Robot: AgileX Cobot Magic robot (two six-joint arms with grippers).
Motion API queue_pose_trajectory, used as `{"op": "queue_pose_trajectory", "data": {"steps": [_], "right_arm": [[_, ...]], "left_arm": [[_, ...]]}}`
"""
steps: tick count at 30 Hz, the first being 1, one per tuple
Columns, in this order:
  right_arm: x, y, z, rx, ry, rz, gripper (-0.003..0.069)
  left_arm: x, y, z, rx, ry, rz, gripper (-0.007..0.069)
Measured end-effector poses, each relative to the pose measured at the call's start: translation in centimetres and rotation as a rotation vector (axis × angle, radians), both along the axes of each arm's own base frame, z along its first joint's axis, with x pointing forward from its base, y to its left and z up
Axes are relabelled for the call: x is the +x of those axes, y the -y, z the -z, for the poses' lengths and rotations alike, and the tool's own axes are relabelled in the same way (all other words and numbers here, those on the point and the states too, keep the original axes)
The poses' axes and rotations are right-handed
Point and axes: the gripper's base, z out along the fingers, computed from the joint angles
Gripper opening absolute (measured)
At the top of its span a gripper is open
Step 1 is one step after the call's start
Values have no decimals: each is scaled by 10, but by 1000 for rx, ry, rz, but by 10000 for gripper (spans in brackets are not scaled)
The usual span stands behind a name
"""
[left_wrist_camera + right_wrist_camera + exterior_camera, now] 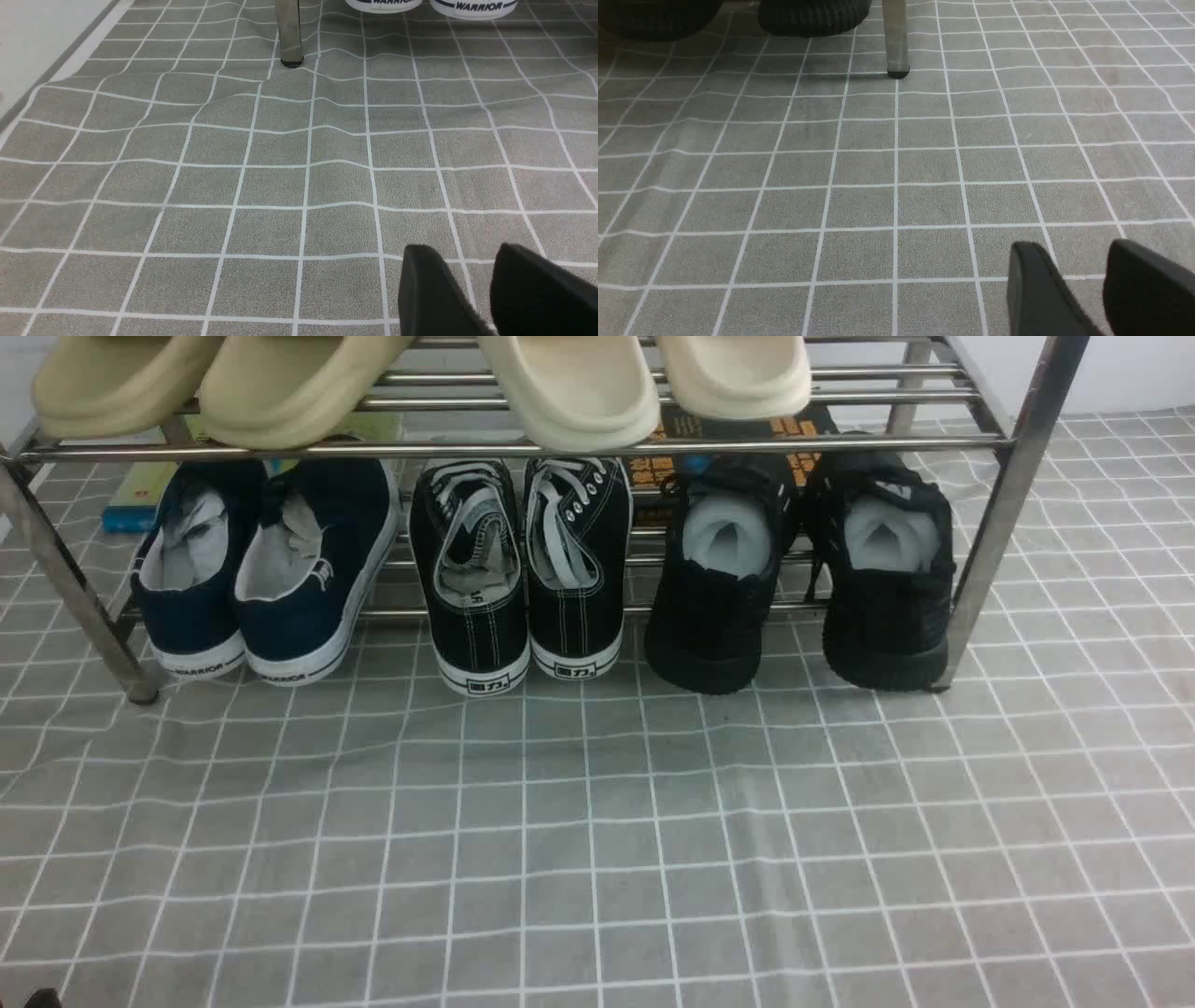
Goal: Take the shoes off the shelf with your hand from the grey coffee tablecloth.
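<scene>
The pair of all-black knit sneakers [794,569] stands on the lower tier of the steel shelf [523,448], at its right end, heels toward me and white stuffing inside. Their ribbed soles show in the right wrist view [812,16] beside a shelf leg [895,37]. The grey tablecloth [597,840] with white grid lines lies under it all. My left gripper [467,254] hovers over bare cloth, jaws slightly apart and empty. My right gripper [1073,249] does the same, well short of the sneakers. Only a tip of my left gripper shows in the front view.
Navy white-soled shoes [271,569] sit at the lower tier's left and black canvas shoes [523,569] in its middle. Beige slippers [569,383] lie on the top tier. Books [728,439] lie behind the shelf. The cloth's edge [70,65] runs at the far left of the left wrist view.
</scene>
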Motion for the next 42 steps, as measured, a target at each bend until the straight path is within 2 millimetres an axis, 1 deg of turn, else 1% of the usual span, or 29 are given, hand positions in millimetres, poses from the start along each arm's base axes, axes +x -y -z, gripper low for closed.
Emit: {"op": "queue_pose_trajectory", "data": {"steps": [30, 35, 37, 39, 40, 41, 42], "right_arm": [[0, 0, 0, 0, 0, 0, 239], [0, 1, 0, -29, 1, 5, 239], [0, -1, 0, 98, -4, 20, 239], [0, -5, -1, 322, -19, 43, 239], [0, -6, -1, 360, -22, 44, 239], [-1, -10, -1, 559, -46, 64, 239], [-1, -12, -2, 655, -57, 69, 239]], "left_arm": [[0, 0, 0, 0, 0, 0, 240], [0, 0, 0, 0, 0, 0, 240], [0, 0, 0, 0, 0, 0, 240], [0, 0, 0, 0, 0, 0, 240], [0, 0, 0, 0, 0, 0, 240], [0, 0, 0, 0, 0, 0, 240], [0, 0, 0, 0, 0, 0, 240]]}}
